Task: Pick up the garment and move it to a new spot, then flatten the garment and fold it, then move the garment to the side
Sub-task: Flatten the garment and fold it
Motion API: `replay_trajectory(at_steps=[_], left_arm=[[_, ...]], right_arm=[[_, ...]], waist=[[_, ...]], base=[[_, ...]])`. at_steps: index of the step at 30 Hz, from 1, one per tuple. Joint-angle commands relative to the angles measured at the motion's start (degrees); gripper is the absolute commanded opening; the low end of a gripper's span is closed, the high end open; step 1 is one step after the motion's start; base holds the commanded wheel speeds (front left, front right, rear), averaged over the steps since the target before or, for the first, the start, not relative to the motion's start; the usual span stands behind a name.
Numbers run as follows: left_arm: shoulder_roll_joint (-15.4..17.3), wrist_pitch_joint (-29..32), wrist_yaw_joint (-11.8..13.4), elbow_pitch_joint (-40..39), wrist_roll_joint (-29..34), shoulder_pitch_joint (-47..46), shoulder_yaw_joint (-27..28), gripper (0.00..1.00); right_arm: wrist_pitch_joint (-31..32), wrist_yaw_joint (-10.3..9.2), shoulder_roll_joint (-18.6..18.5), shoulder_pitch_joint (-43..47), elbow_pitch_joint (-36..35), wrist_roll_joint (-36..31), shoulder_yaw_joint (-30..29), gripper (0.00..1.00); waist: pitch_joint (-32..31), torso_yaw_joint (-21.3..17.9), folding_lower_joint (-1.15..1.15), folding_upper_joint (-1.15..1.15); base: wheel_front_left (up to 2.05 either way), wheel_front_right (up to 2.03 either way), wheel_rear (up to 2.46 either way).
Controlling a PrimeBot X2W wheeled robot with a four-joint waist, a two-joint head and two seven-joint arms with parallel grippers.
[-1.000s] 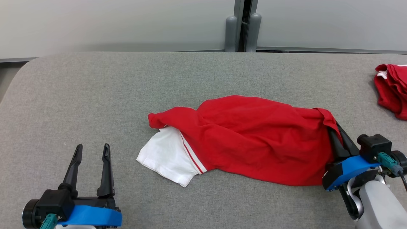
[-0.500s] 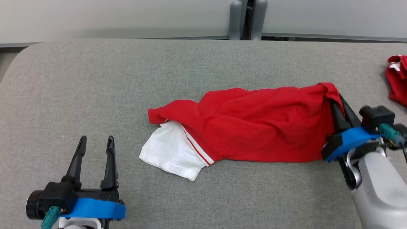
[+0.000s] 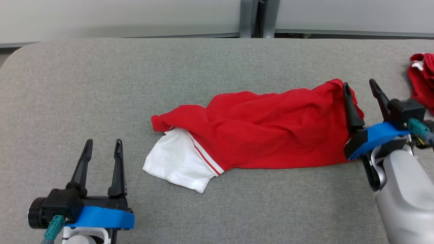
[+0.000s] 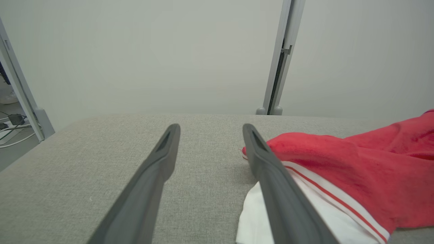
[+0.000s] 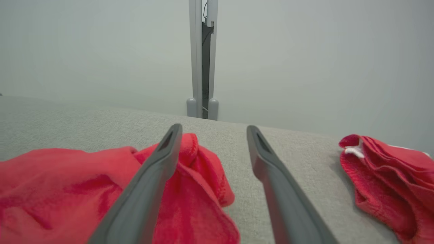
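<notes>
A grey padded table [image 3: 101, 84] spans the head view, backed by pale wall panels [image 3: 118, 17] joined at an upright post [image 3: 252, 18]. Across the table's middle and right lies the red garment [image 3: 271, 135], crumpled and unfolded, stretched in a long, rumpled band. Its right end is bunched up into a raised ridge, and its left end is rolled over on itself. A white sleeve [image 3: 173, 166] with thin red stripes at its seam spills from under that left end and lies flat on the cloth surface, nearer the robot. At the garment's right end is the right gripper [image 3: 359, 84], its two dark fingers spread wide and clamping nothing. The inner finger lies along the bunched red edge, the outer one over bare table. A fold of the cloth sits loosely in the gap, and from these angles it is hard to say whether the inner finger touches the fabric. At the lower left the left gripper [image 3: 103, 144] is low over the table, fingers likewise parted and empty, pointing away from the robot. It is near the white sleeve but apart from it. A second red heap [image 3: 420, 78], showing a scrap of white, sits at the table's far right edge, apart from the garment and just beyond the right gripper.
</notes>
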Motion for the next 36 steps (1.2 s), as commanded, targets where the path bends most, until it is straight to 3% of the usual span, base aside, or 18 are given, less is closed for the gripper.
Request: replay_trajectory(at_steps=[1,8,20,36], left_arm=[[0.17,-0.16,-0.07,0.09,0.38,0.47,0.20,1.00],[0.18,-0.16,-0.37,0.29,0.89,1.36,1.00,1.00],[0.18,-0.16,-0.84,0.90,1.61,3.40,1.94,1.00],[1.10,-0.16,-2.57,7.12,3.98,-0.12,0.99,1.00]], right_arm=[[-0.25,-0.03,0.21,2.38,-0.97,0.39,-0.37,1.00],[-0.26,-0.02,1.12,11.43,-13.92,0.45,-2.27,1.00],[-0.26,-0.02,6.83,27.03,-33.95,0.00,-4.66,1.00],[-0.28,-0.02,9.42,30.77,-35.07,0.30,-2.81,1.00]], waist=[[-0.57,-0.61,0.00,0.00],[-2.50,-2.68,0.00,0.00],[-4.81,-4.50,0.00,0.00],[-5.83,-5.53,0.00,0.00]], base=[[0.00,0.00,0.00],[0.00,0.00,0.00],[0.00,0.00,0.00],[0.00,0.00,0.00]])
